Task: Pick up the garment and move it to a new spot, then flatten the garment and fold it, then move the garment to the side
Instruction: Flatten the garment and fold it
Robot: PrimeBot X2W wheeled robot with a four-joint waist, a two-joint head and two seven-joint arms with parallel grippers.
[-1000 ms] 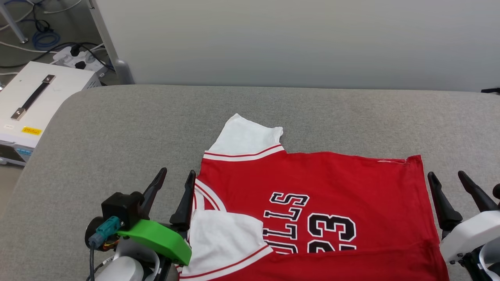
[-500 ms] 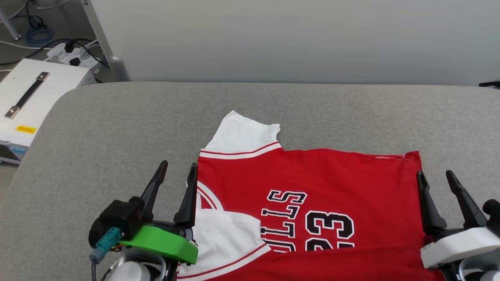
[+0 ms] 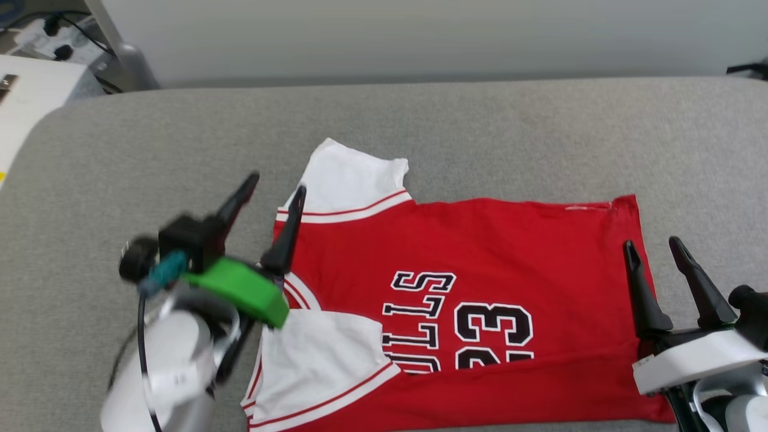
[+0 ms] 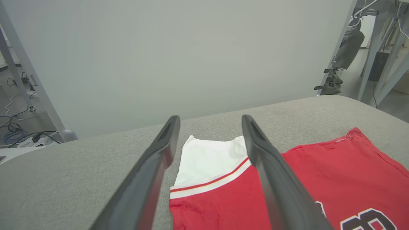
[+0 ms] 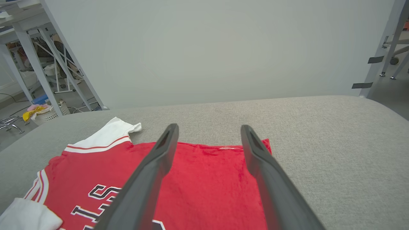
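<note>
Behind everything you have a plain pale wall (image 3: 420,36). In front of it the grey cloth-covered desk (image 3: 150,132) runs across the head view with rounded far corners.

The shirt (image 3: 510,252) lies on the desk, towards its near side, front up, collar to your left and hem to your right. Its far white sleeve (image 3: 351,177) lies out flat on the grey cloth. The near sleeve (image 3: 318,354) is folded onto the red front, and the near long edge is turned over too, so the black lettering and the 23 are cut off along that fold.

Your left claw (image 3: 277,183) is released, fingers spread wide with nothing between them. It sits at the collar end: one finger lines up with the shoulder by the far sleeve's striped trim, the other with bare desk. From its wrist camera, the far sleeve shows between the fingers of the left claw (image 4: 210,117). The tips are well above the cloth.

Your right claw (image 3: 651,241) is released as well, at the hem end, empty. Its wrist camera shows the far hem corner just outside the right-hand finger of the right claw (image 5: 209,126).

A white box (image 3: 30,90) stands off the desk's far left corner. A person's shoe (image 4: 332,86) shows beyond the wall.
</note>
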